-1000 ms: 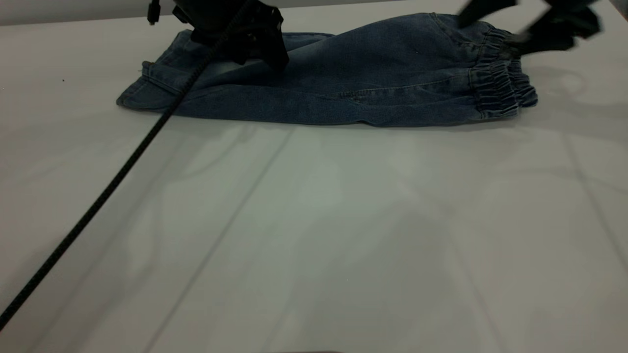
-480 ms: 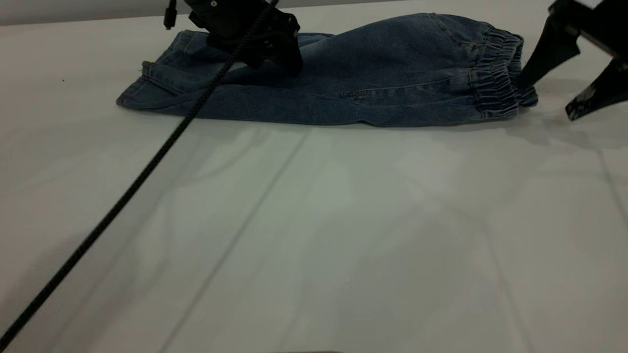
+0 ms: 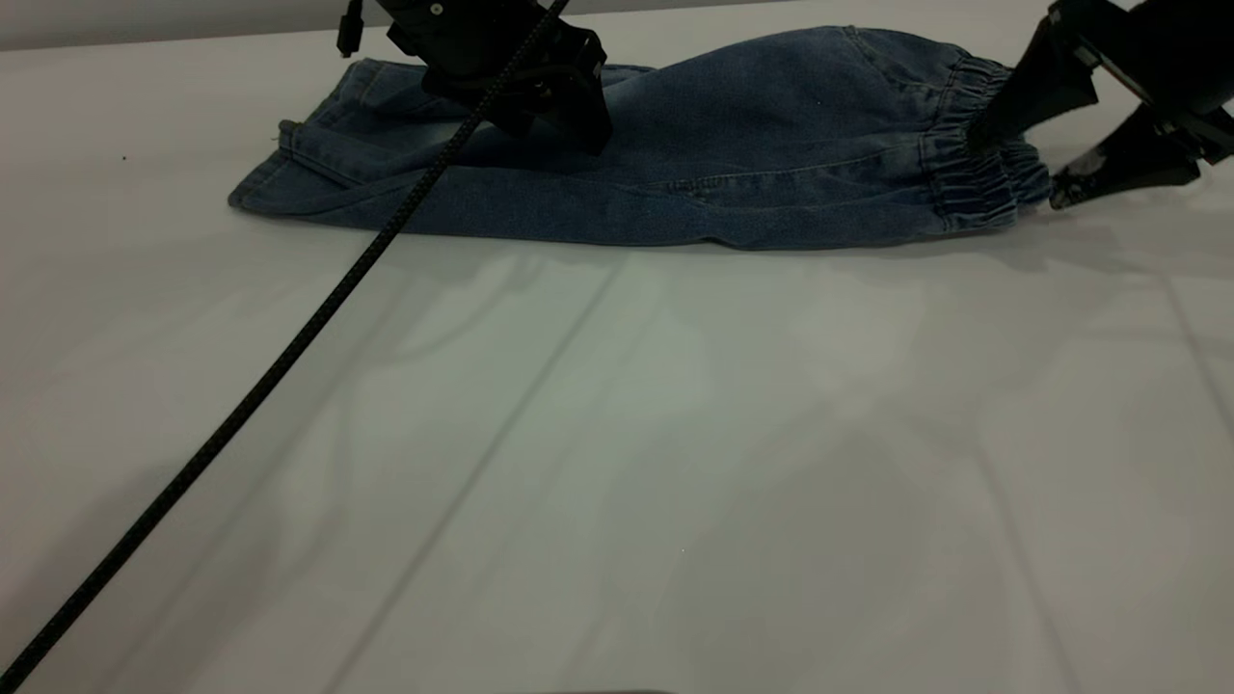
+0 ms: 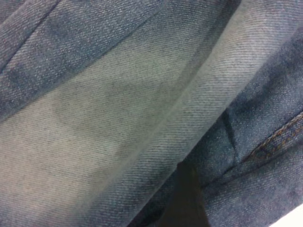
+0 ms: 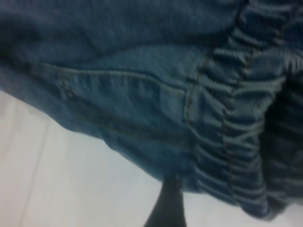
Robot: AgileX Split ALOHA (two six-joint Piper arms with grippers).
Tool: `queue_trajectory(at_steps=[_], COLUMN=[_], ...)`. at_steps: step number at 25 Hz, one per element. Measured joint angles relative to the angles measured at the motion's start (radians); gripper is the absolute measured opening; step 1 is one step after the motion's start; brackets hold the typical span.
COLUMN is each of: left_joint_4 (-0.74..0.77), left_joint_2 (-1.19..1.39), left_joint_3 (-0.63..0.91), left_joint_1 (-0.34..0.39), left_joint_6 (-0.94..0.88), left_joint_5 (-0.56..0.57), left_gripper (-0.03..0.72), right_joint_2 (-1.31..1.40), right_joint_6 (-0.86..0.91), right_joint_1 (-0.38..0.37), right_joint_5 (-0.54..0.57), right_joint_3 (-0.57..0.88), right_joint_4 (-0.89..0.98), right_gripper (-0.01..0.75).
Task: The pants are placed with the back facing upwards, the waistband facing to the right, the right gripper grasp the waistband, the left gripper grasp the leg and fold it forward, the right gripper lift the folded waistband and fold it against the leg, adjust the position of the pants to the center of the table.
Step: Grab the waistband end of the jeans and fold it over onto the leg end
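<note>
The blue denim pants (image 3: 771,145) lie folded lengthwise along the far side of the table (image 3: 617,434), leg ends to the left (image 3: 308,159) and the elastic waistband (image 3: 974,183) to the right. My left gripper (image 3: 578,125) is above the denim near the leg half, and the left wrist view is filled with pale faded denim (image 4: 118,118). My right gripper (image 3: 1020,169) is open at the waistband's end, with one finger over the gathers and the other just beside them near the table. In the right wrist view a dark fingertip (image 5: 166,210) sits at the edge of the waistband (image 5: 241,137).
A thick black braided cable (image 3: 289,357) runs diagonally from the left gripper across the table to the near left corner. The wide white tabletop lies in front of the pants, and a wall line runs behind them.
The right gripper has swung in from the right and now straddles the waistband's end with its fingers spread. The left gripper has moved slightly to the right above the denim.
</note>
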Motion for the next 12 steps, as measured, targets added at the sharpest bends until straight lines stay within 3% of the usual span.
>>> queue_trajectory(at_steps=[12], left_joint_4=[-0.036], left_joint_2=[0.000], left_joint_3=[0.000], left_joint_1=[0.000], left_joint_6=[0.000], left_joint_5=[-0.026], left_gripper=[0.548], right_joint_2=[0.033], right_joint_6=[-0.052], right_joint_1=[0.011], right_joint_5=[-0.047], right_joint_3=[-0.001], right_joint_4=[0.015], right_gripper=[0.590])
